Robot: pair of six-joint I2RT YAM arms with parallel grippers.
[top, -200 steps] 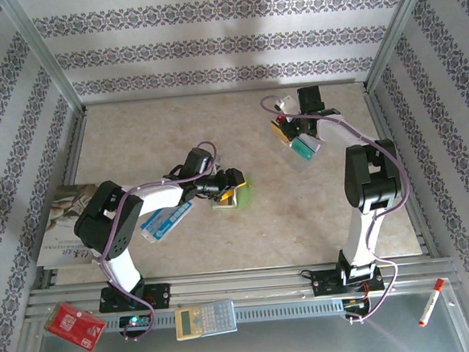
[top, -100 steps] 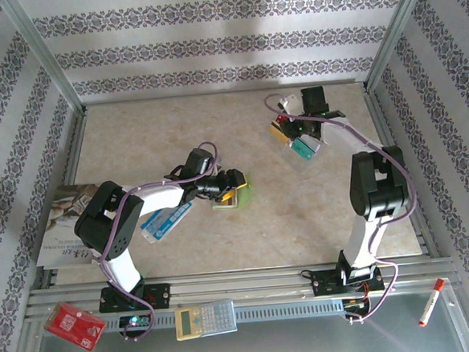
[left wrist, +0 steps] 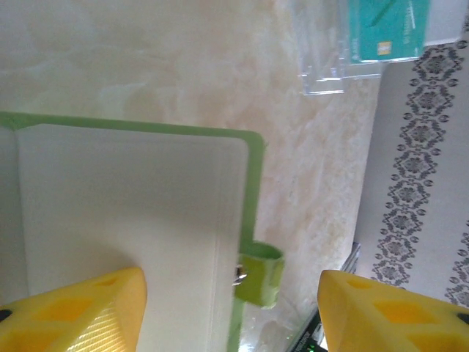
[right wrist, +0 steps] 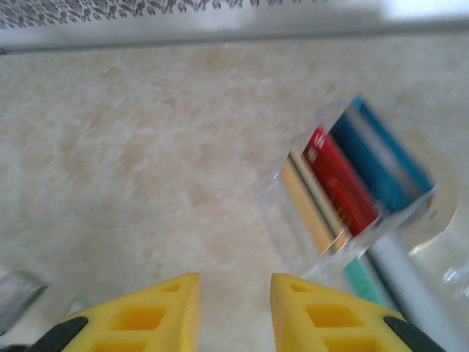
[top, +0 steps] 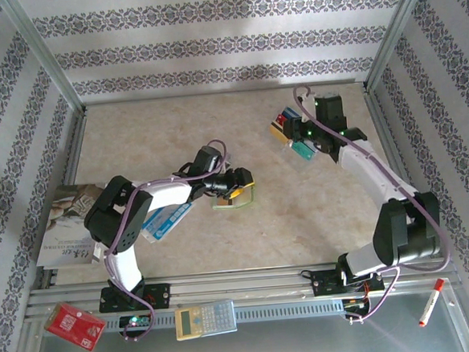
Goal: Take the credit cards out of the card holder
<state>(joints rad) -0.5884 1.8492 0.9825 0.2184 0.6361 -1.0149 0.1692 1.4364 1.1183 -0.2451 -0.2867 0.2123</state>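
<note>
The card holder is a lime-green wallet lying open on the table's middle. In the left wrist view its pale inner face and green clasp tab show. My left gripper is open and straddles the clasp edge, one yellow finger over the inner face, the other off the wallet. The credit cards stand in a clear rack at the back right: red, blue, yellow and a teal card. My right gripper is open just beside them, holding nothing.
A blue-and-white packet lies under the left arm, with a booklet at the table's left edge. On the front rail sit a red board, a calculator and a marker. Metal frame posts border the table.
The right gripper has opened and drawn back from the cards, and its arm has swung out to the right. The left gripper has shifted slightly right at the wallet.
</note>
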